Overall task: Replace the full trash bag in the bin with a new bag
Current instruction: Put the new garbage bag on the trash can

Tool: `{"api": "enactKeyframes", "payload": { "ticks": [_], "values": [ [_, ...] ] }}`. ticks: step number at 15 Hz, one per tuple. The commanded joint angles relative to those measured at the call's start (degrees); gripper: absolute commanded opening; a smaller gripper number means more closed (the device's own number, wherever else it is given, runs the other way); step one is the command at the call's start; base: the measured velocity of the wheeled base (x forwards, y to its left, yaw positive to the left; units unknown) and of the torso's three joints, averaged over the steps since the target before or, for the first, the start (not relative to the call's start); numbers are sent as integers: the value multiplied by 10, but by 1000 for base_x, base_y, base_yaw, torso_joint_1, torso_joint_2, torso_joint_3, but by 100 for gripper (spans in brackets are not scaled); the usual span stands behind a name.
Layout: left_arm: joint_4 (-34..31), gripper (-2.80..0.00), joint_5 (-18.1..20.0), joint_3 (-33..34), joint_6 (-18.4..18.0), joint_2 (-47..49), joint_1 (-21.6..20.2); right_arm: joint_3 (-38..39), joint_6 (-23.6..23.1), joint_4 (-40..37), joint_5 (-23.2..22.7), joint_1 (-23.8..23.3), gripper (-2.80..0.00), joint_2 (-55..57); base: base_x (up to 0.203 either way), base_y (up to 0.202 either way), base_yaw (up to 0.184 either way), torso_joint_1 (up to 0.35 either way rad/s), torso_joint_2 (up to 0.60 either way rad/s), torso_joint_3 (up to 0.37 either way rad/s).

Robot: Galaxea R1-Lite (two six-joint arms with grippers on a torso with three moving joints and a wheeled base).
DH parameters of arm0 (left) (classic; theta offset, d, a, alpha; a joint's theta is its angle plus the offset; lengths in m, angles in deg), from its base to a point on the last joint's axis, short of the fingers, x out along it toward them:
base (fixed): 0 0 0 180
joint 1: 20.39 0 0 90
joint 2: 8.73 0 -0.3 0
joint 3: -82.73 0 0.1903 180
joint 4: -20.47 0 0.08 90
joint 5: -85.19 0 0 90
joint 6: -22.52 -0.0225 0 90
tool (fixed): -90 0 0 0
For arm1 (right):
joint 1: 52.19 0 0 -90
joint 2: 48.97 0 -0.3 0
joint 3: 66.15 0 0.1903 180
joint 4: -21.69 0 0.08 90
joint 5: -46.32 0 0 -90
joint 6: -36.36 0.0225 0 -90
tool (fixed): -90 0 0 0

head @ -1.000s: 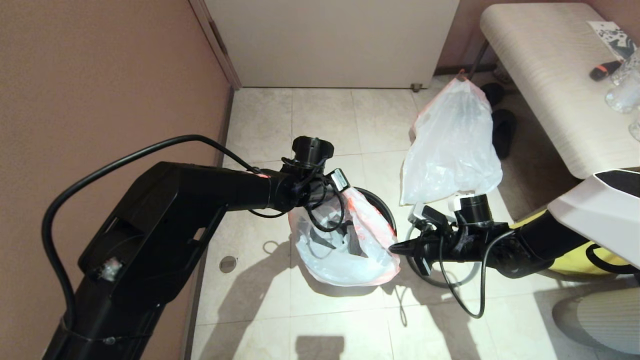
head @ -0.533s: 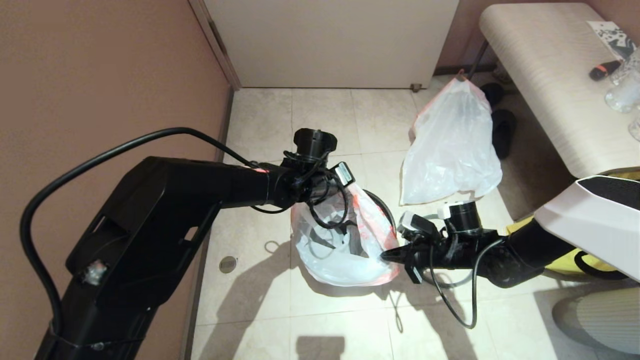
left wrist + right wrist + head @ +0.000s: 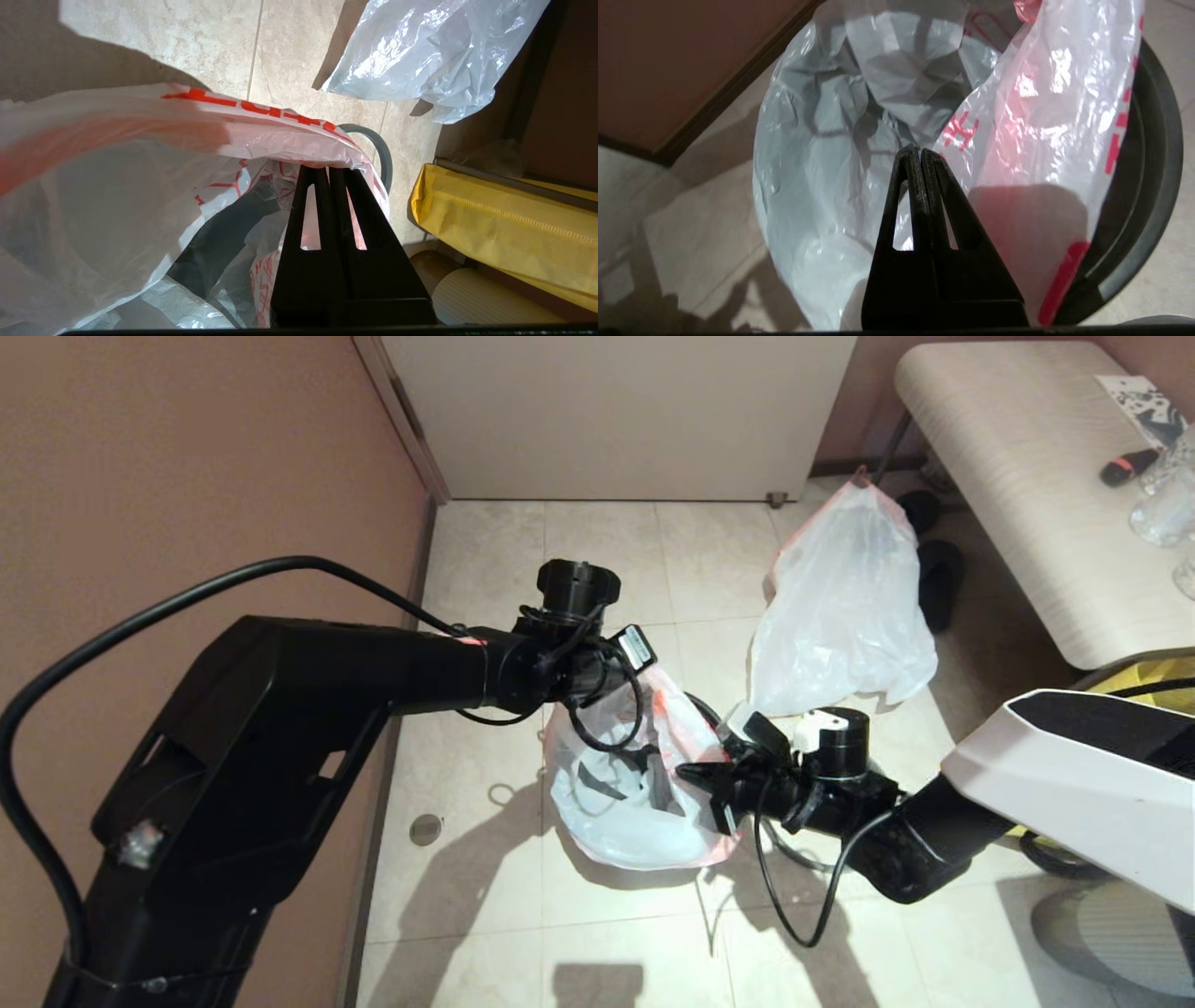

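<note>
Lining of the bin point(image 3: 719, 723) is under way. The left hand point(image 3: 332, 170) pinches the new bag's point(image 3: 630, 803) hem above the bin; the right hand point(image 3: 920, 151), pressed together and empty, pokes inside. Next: spreading the hem over the rim. The full bag point(image 3: 840, 616) sits beyond the bin, floor open around.

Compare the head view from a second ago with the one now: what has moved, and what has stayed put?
The right gripper, shut, swung in from beside the bin to over the new bag. The left gripper stays shut on the new bag's hem, barely shifted. The full trash bag has not moved.
</note>
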Motion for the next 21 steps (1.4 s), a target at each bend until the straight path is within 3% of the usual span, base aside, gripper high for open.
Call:
{"api": "enactKeyframes", "payload": {
  "ticks": [1, 4, 7, 11, 21],
  "values": [
    [1, -280, 1, -2, 2, -8, 0, -14, 9, 44, 41, 19, -280, 38, 0, 0, 0, 0, 0, 0],
    [1, -280, 7, -2, 2, -9, -3, -54, 3, 67, 88, 4, -280, 62, 0, 0, 0, 0, 0, 0],
    [2, -280, 7, -2, 0, -6, -11, -70, -40, 53, 102, -26, -280, 56, 0, 0, 0, 0, 0, 0],
    [0, -280, 7, 2, 2, 3, -13, -86, -61, 52, 124, -43, -280, 55, 0, 0, 0, 0, 0, 0],
    [-2, -280, -1, 19, 2, 6, -15, -63, -63, 53, 128, -43, -280, 10, 0, 0, 0, 0, 0, 0]
  ]
}}
